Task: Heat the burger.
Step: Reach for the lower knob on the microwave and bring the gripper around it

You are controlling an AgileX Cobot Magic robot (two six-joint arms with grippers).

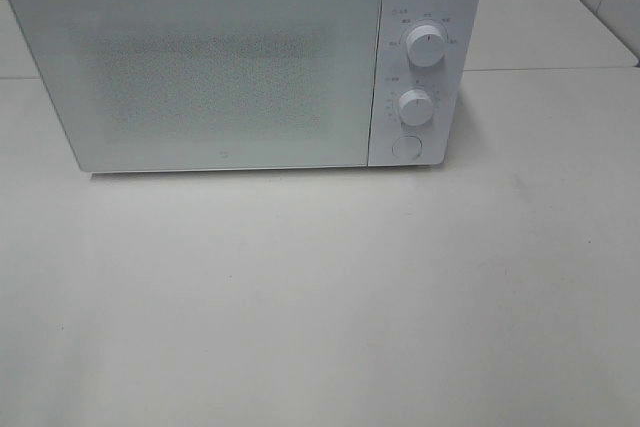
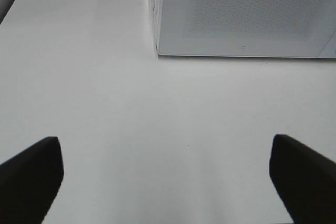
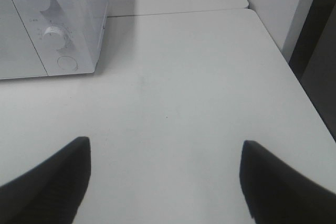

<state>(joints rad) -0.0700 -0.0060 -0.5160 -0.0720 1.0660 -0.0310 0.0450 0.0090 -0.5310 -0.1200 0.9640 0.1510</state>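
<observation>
Microwave door (image 1: 200,67) shut, burger nowhere in view; my left gripper (image 2: 165,142) and right gripper (image 3: 165,144) hang wide open, empty, before it. Best, I judge, pressing its round button (image 1: 406,146) squarely.

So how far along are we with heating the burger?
Nothing visibly done: the microwave door is shut, and no burger shows on the table; whether it is inside, I cannot tell. In hand: nothing, the left hand and right hand hover open and empty. Left, probably: loading it or turning a knob.
</observation>
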